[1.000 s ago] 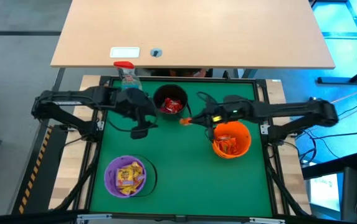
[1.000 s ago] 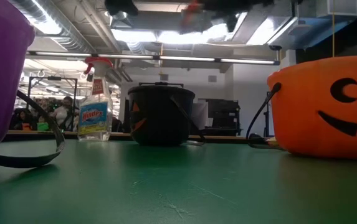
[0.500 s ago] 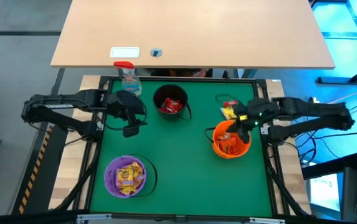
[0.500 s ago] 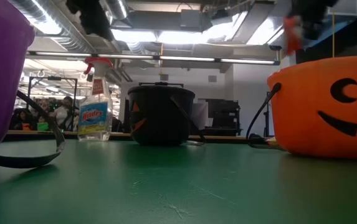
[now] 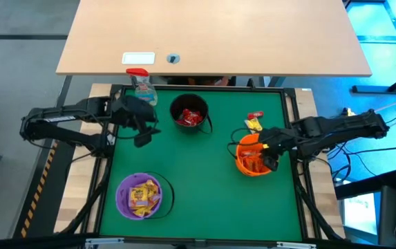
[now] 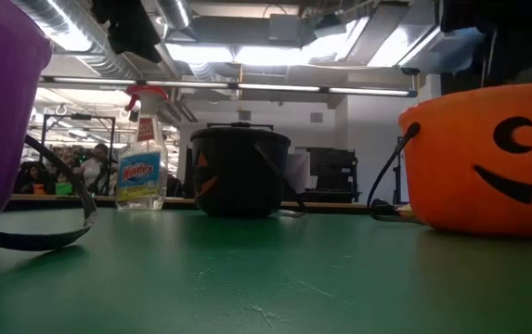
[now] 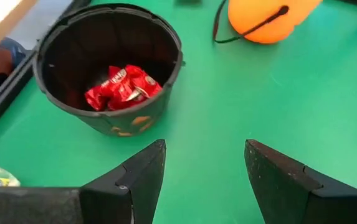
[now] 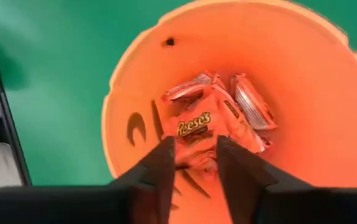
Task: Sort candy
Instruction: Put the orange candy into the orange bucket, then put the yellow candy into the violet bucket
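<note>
Green matting covers the table (image 5: 204, 200), and two loose candy (image 5: 254, 120) packets — one red, one yellow — lie near its far right edge, just beyond the orange bucket (image 5: 256, 155). The right gripper (image 5: 272, 153) hangs directly over that bucket, fingers parted a little and holding nothing, so it is much the nearer arm. The left gripper (image 5: 142, 135) waits open and empty near the far left edge, beside the black bucket (image 5: 189, 113) — well apart from the loose pair
</note>
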Tool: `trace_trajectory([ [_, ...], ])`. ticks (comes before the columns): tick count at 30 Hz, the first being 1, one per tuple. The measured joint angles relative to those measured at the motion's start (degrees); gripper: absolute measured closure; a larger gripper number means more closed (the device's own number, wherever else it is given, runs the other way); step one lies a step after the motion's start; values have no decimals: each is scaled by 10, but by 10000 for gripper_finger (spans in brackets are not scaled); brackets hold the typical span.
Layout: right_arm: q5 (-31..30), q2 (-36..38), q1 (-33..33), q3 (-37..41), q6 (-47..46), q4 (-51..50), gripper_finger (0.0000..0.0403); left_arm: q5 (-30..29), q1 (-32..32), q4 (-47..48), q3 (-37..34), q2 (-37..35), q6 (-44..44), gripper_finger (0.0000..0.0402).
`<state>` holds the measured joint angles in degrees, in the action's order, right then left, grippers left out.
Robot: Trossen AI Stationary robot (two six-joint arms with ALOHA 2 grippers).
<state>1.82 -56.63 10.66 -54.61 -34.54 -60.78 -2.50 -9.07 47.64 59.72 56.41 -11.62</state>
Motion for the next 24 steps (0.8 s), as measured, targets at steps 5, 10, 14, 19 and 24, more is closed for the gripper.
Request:
trace_trajectory([
  [5, -30, 4, -2, -4, 36, 5, 212, 0, -31, -23, 0, 2, 40, 192],
  [10, -135, 4, -2, -35, 105, 22, 177, 0, -71, -78, 0, 2, 104, 192],
  [14, -273, 4, -7, -56, 143, 70, 177, 2, -97, -139, 0, 8, 155, 192],
  [19, -305, 4, -90, -71, 156, 105, 188, 2, -141, -235, 0, 33, 188, 192],
  [24, -232, 4, -200, -78, 150, 130, 193, 3, -213, -256, 0, 74, 216, 192],
])
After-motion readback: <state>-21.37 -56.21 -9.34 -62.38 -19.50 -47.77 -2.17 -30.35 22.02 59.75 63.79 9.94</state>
